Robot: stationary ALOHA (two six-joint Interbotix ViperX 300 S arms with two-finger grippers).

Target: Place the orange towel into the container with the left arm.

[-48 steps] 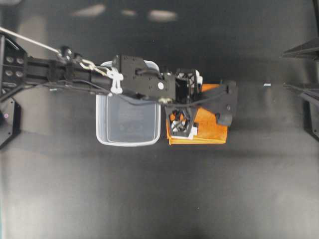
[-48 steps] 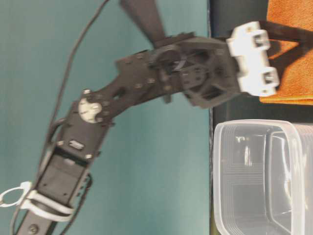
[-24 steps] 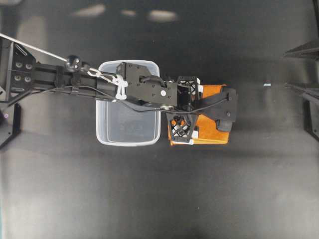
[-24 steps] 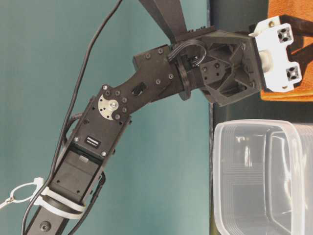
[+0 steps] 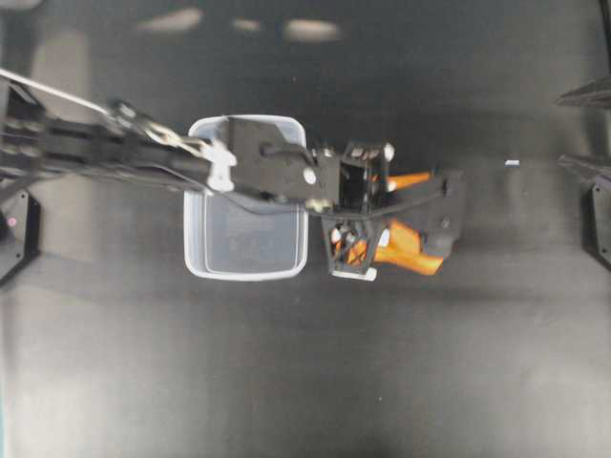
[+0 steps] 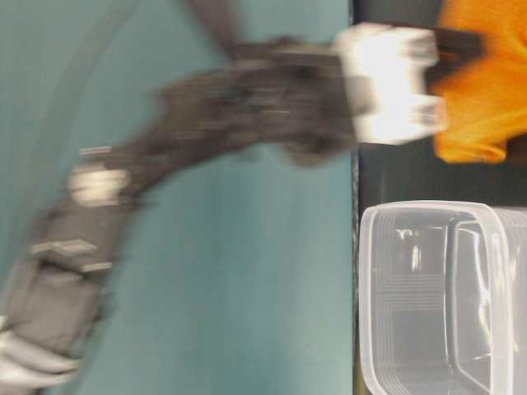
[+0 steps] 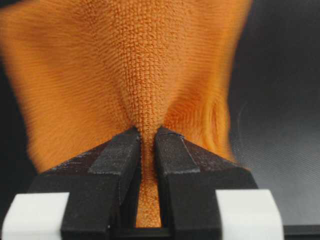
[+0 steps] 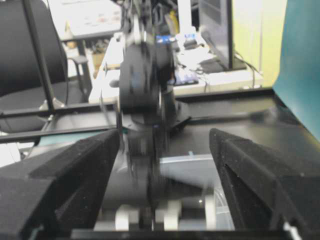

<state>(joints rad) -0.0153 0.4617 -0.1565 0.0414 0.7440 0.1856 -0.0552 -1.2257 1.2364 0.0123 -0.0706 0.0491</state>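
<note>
Left gripper (image 7: 146,145) pinching the bunched orange towel (image 7: 140,75) tight, container (image 5: 246,197) sitting just behind it, right gripper (image 8: 164,150) staying wide open

A second ago my left black hand (image 7: 146,145) was wide open over the flat, folded orange cloth towel (image 7: 135,75). Now it has squeezed shut on a fold of the towel. The towel is not a flat square any more. It is bunched up and pulled into a peak, and it looks smaller from above (image 5: 406,246).
</note>
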